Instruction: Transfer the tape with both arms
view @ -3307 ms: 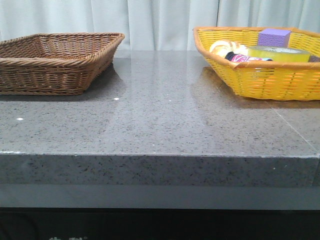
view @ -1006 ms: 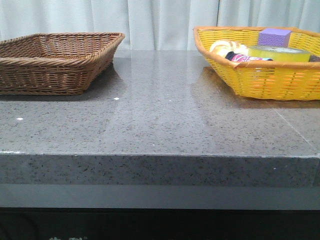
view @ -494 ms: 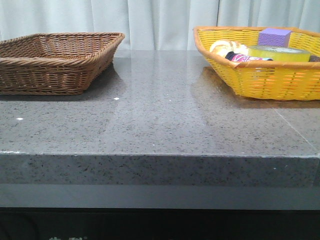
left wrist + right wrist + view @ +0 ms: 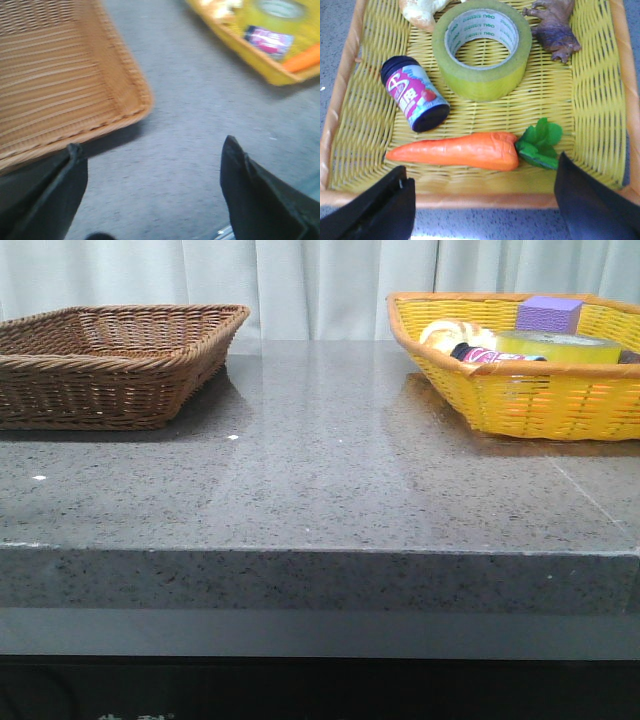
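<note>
The right gripper (image 4: 482,200) hangs spread wide and empty above the near rim of the yellow basket (image 4: 600,95), its dark fingers (image 4: 385,210) apart at either side. Inside the basket, the tape (image 4: 481,50) lies flat toward the far side, with a carrot (image 4: 455,150) nearer the gripper, a small can (image 4: 415,100) beside it and a brown toy animal (image 4: 555,27) close by. The left gripper (image 4: 152,187) is likewise spread and empty over the grey counter (image 4: 185,125), just beside the brown wicker basket (image 4: 60,85).

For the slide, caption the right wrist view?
Open right gripper above yellow basket holding tape, carrot and can.
</note>
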`<action>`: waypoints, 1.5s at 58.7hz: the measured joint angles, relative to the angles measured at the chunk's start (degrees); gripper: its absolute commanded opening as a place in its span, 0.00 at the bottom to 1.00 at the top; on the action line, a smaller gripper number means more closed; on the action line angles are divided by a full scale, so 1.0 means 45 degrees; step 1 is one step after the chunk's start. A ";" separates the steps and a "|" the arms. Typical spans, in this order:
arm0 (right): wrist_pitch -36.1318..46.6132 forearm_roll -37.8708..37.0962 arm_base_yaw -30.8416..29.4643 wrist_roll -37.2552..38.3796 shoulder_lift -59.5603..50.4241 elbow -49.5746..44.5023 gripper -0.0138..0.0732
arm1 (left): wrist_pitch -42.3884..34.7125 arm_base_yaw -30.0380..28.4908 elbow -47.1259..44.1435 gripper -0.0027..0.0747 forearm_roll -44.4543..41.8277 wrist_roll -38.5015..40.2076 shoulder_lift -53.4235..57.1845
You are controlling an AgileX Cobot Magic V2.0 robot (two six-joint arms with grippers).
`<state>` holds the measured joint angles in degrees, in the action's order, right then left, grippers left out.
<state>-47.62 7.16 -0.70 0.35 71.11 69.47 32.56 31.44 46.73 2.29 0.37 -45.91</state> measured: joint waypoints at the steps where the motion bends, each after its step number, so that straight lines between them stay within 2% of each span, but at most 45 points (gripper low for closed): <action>1: -0.0091 0.0000 0.0000 0.0038 0.0174 0.0267 0.84 | -0.0025 0.0145 0.0000 0.74 0.0000 0.0000 0.0000; 16: -0.1569 0.0091 -0.0742 0.0473 0.3159 0.3178 0.84 | -0.0201 0.1675 0.0000 0.74 0.0000 -0.0083 0.0000; 36: -0.3292 0.2065 -0.1669 0.0525 0.6639 0.6331 0.84 | -0.0252 0.1738 0.0000 0.74 0.0000 -0.0083 0.0000; 60: -0.3518 0.2704 -0.1772 0.0863 0.9126 0.8184 0.83 | -0.0252 0.1738 0.0000 0.74 0.0000 -0.0083 0.0000; 88: -0.3139 0.3130 -0.1801 0.1022 1.0440 0.8496 0.51 | 0.0137 0.1757 0.0000 0.74 0.0000 -0.0083 0.0000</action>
<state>-61.75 21.24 -8.80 4.95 118.10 107.70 33.18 39.35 46.73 2.29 0.00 -45.91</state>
